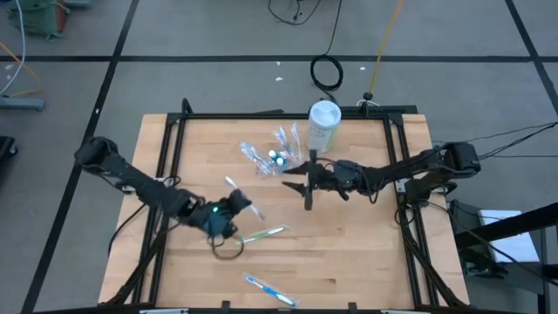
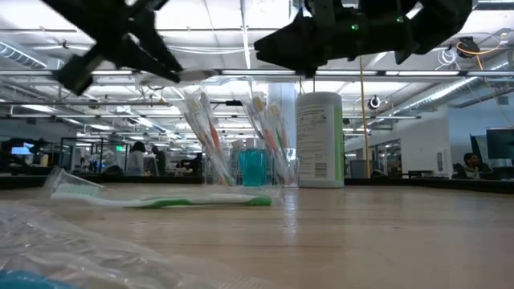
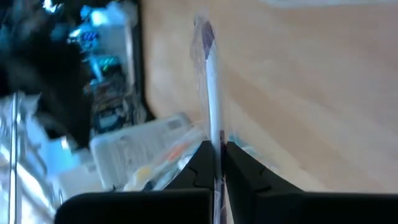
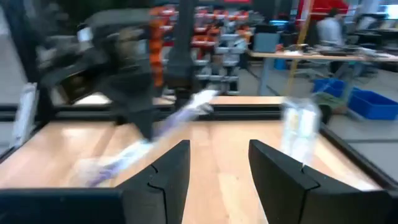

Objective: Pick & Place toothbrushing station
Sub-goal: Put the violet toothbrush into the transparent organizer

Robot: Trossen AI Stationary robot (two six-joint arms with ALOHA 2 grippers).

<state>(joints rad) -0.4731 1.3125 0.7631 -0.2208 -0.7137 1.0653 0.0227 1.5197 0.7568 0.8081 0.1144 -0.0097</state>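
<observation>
My left gripper [image 1: 235,209] hangs over the table's left middle, shut on a wrapped toothbrush [image 3: 211,81] with a pale purple handle. The clear cup [image 1: 286,138] holding several toothbrushes stands at the far middle. A second clear bundle of brushes [image 1: 253,155] and small blue tubes [image 1: 277,159] are beside it. My right gripper [image 1: 301,185] hovers open near the cup's near side, pointing toward the table's left, nothing between its fingers [image 4: 217,162]. A green toothbrush [image 1: 263,234] and a blue one [image 1: 270,290] lie flat on the table. My left gripper pinches the wrapped toothbrush between its two fingers near the middle of the brush. The brush lies crosswise to the fingers, sticking out on both sides. It is lifted clear of the table, both ends in the air.
A tall white-and-green canister [image 1: 324,122] stands at the far edge, right of the cup. Black frame rails [image 1: 170,148] run along the table's sides. Crumpled clear wrapping [image 2: 56,241] lies close to the near edge. Bare wood [image 1: 357,253] spreads over the near right.
</observation>
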